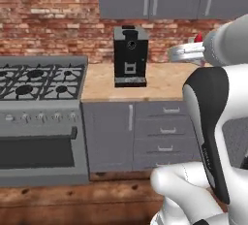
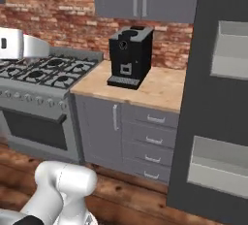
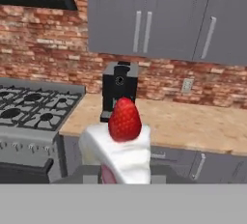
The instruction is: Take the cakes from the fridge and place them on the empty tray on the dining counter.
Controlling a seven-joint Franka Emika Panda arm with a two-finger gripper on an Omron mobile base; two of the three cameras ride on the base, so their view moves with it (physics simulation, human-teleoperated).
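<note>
White cake (image 3: 123,150) with red berry: nearest, clamped in gripper (image 3: 126,172) | behind: coffee machine (image 3: 118,90) on wood counter (image 3: 193,126) | stove (image 3: 34,109) left

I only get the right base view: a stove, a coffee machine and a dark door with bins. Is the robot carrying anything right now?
Observer: Yes. The hand view shows a white cake slice topped with a red berry, held up close to that camera.
Operator: What is behind the cake?
Observer: The coffee machine on the wood counter, to the right of the stove.
</note>
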